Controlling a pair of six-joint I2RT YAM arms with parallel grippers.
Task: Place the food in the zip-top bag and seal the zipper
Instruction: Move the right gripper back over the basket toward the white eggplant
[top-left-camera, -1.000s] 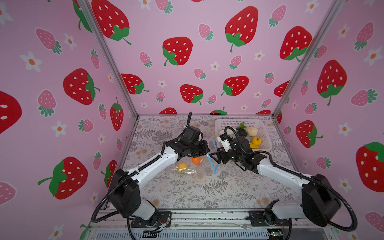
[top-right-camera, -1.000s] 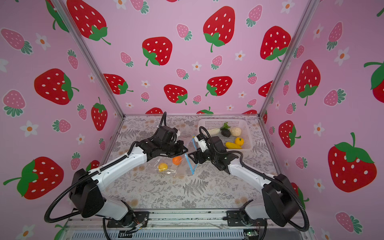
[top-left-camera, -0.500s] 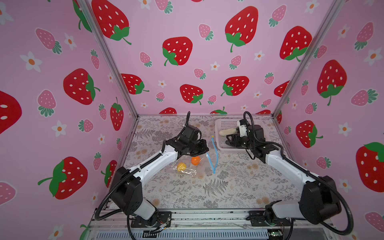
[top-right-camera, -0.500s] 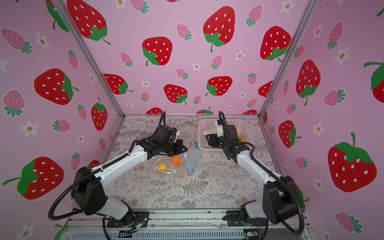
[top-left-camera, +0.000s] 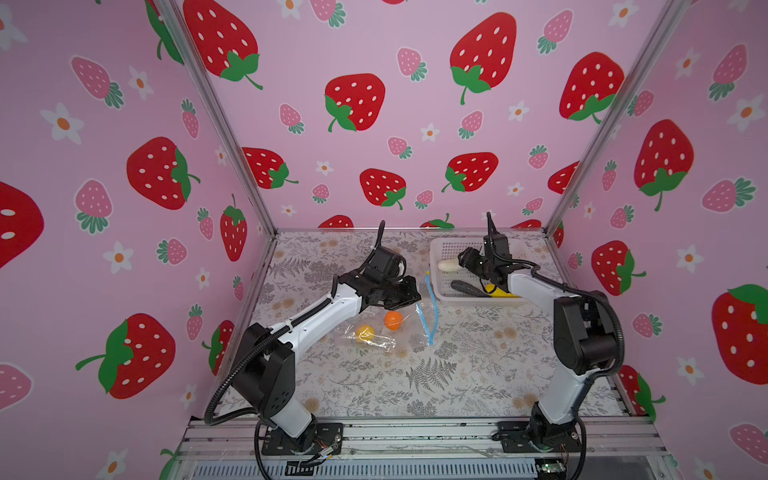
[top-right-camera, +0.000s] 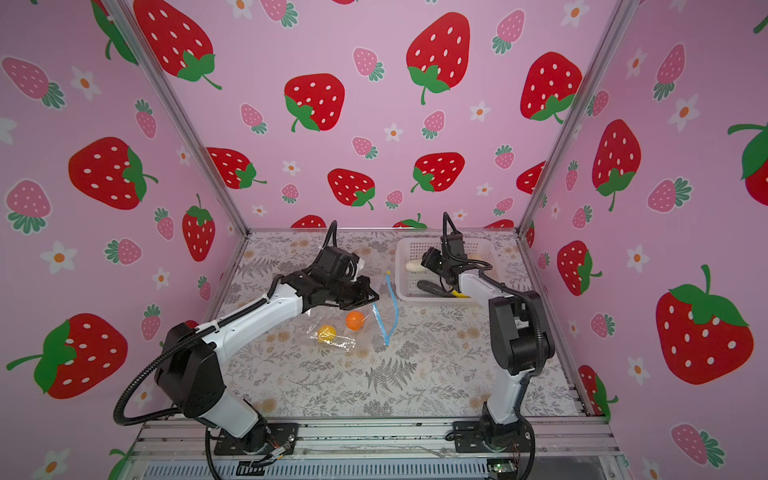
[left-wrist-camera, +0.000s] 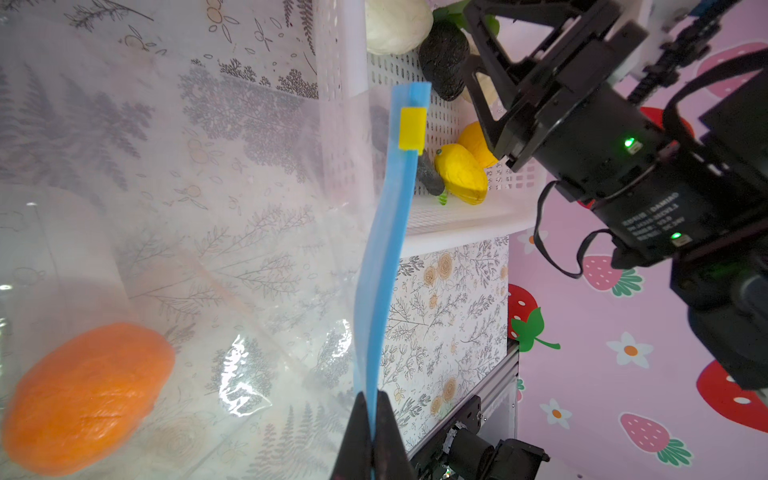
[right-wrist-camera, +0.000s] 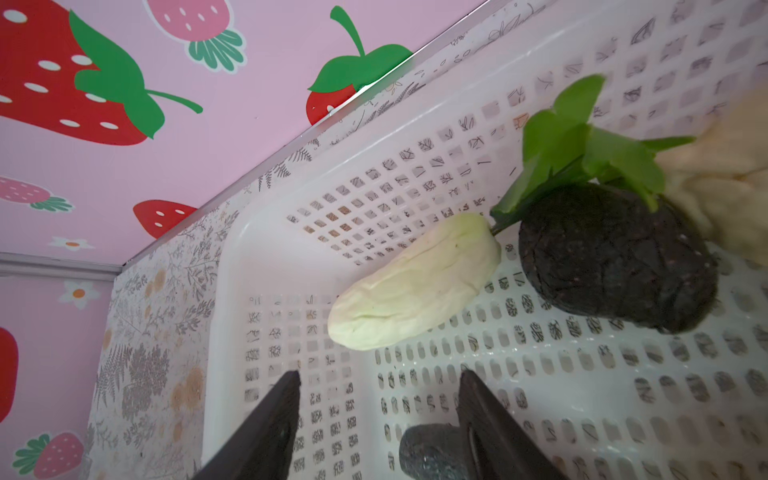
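The clear zip-top bag (top-left-camera: 380, 332) lies on the floral mat with an orange food piece (top-left-camera: 392, 320) and a yellow one (top-left-camera: 365, 332) inside. Its blue zipper (left-wrist-camera: 384, 249) stands raised, the yellow slider (left-wrist-camera: 412, 127) at the far end. My left gripper (left-wrist-camera: 371, 405) is shut on that blue strip, holding the bag's mouth up. My right gripper (right-wrist-camera: 378, 382) hangs open inside the basket, nothing between its fingers. A pale white food piece (right-wrist-camera: 415, 286) lies just ahead of it, beside a black one with green leaves (right-wrist-camera: 615, 262).
The white perforated basket (top-left-camera: 436, 253) sits at the back right and also holds a beige piece (right-wrist-camera: 727, 166), yellow pieces (left-wrist-camera: 461, 174) and a dark piece (right-wrist-camera: 432, 453) below my right gripper. Strawberry-print walls close in three sides.
My right arm has swung from the bag's mouth back to the basket, and its jaws have narrowed a little. The left gripper has kept its hold on the zipper strip.
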